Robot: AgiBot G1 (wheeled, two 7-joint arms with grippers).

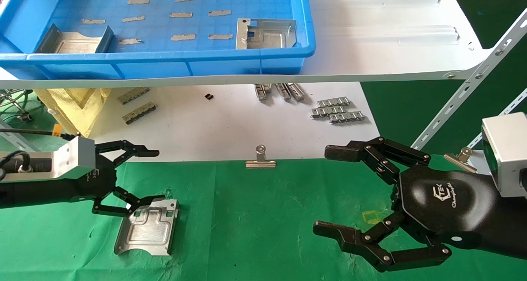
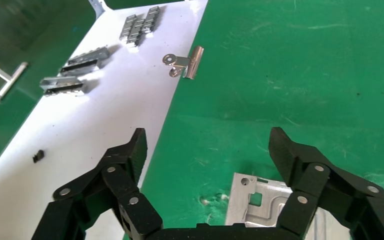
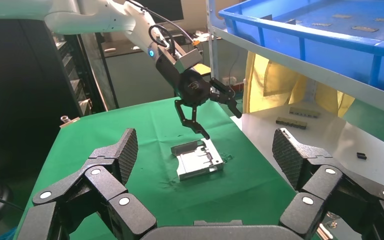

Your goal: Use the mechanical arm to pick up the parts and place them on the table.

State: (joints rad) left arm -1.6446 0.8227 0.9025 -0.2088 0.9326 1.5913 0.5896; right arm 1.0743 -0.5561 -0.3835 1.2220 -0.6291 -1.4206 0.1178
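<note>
One part, a silver stamped plate [image 1: 146, 227], lies flat on the green cloth table [image 1: 255, 215], at the left. My left gripper [image 1: 156, 176] is open and empty just above the plate's far edge. Its lower finger [image 1: 123, 209] overlaps that edge, and I cannot tell whether it touches. The left wrist view shows the plate's corner [image 2: 260, 205] beside the open left gripper [image 2: 209, 145]. My right gripper [image 1: 325, 190] is open and empty, hovering over the cloth at the right. The right wrist view shows the right gripper [image 3: 205, 150] and the plate [image 3: 197, 160]. Two more parts [image 1: 265, 34] [image 1: 74, 40] lie in the blue bin [image 1: 164, 59].
The bin sits on a white shelf board [image 1: 370, 46] above the table's back. Below it, grey ridged strips [image 1: 337, 110] lie on a white sheet. A binder clip [image 1: 260, 159] holds the cloth's back edge, another [image 1: 461, 157] is at the right. A slotted shelf brace [image 1: 465, 96] rises at right.
</note>
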